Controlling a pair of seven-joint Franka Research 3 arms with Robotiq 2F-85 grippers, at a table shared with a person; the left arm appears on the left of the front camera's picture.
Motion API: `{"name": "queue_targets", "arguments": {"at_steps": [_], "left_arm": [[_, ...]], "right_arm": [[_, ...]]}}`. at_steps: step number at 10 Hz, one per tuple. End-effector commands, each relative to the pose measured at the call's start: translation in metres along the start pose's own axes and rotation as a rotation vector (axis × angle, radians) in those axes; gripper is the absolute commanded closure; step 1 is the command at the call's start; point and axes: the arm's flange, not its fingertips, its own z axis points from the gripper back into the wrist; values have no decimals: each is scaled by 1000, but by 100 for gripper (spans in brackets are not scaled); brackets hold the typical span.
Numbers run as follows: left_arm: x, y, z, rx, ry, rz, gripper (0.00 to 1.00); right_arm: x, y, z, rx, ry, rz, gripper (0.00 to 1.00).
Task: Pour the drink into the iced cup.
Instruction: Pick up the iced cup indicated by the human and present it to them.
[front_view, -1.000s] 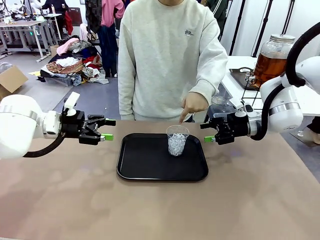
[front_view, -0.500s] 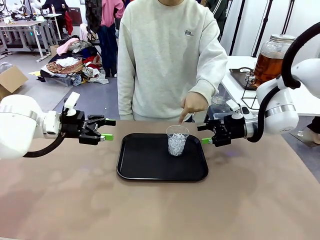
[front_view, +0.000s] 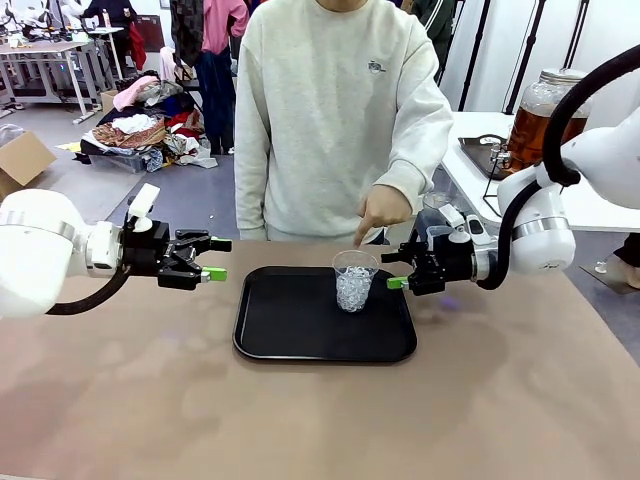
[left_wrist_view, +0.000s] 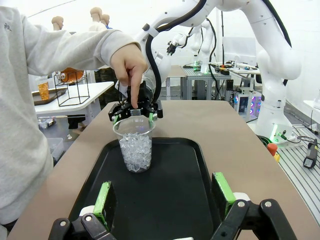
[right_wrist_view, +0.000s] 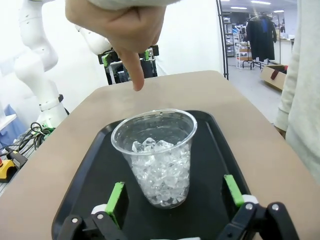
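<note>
We see the iced cup (front_view: 354, 281) as a clear plastic tumbler with a rolled rim. It tapers toward its base and is packed well over half full with small clear ice pieces. No liquid shows in it. It stands upright on the black tray (front_view: 290, 335), at about 2 to 3 o'clock from the tray's middle, well clear of the far edge. The tray lies on the brown table (front_view: 320, 430). The person's hand (front_view: 382, 210) hangs just above the cup at its 12 o'clock, index finger pointing down at the rim. It does not touch.

The drink (front_view: 536, 135) is amber-brown and tea-like. It fills most of a big clear glass jar (front_view: 548, 97) with a silvery lid (front_view: 565, 75). The jar stands on a white side table (front_view: 468, 128) at 2 o'clock from the cup, well apart from it.

The right gripper (front_view: 392, 269) sits at the cup's 3 o'clock, just beside it and level, jaws spread wide and holding nothing. From its wrist we see the cup straight ahead, with a gap between it and each green pad. The left gripper (front_view: 218, 259) hovers at the tray's 9 o'clock, off its edge, its jaws also spread wide and empty.
</note>
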Motion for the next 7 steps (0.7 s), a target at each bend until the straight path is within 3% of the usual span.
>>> {"name": "queue_targets", "arguments": {"at_steps": [1,7], "left_arm": [[1,0,0,0,-2,-6,0],[1,0,0,0,-2,-6,0]], "right_arm": [[-2,-5,-12,-3,-18,36,0],[-1,-2,-27,47,-25,29,0]]}}
